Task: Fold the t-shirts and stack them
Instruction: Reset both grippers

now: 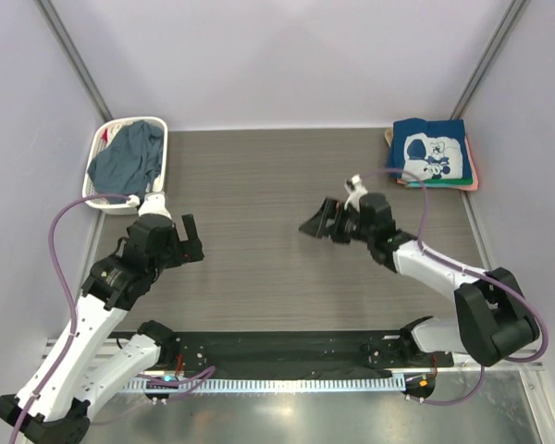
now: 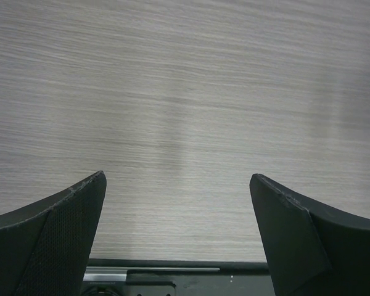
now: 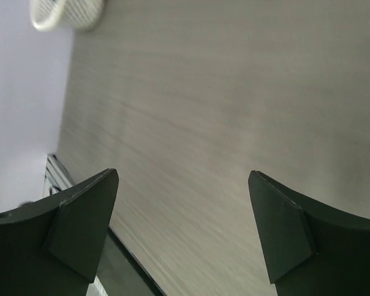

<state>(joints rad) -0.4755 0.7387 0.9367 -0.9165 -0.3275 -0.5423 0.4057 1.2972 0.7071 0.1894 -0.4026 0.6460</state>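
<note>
A folded dark blue t-shirt with white cartoon print tops a stack at the table's far right; green and coral edges show under it. A slate grey-blue t-shirt lies crumpled in the white basket at the far left. My left gripper is open and empty over bare table, near the basket; in the left wrist view only wood shows between its fingers. My right gripper is open and empty over the table's middle, left of the stack, as the right wrist view shows.
The wood-grain table has pale walls on three sides. A black rail with the arm bases runs along the near edge. The basket's rim shows at the top left of the right wrist view.
</note>
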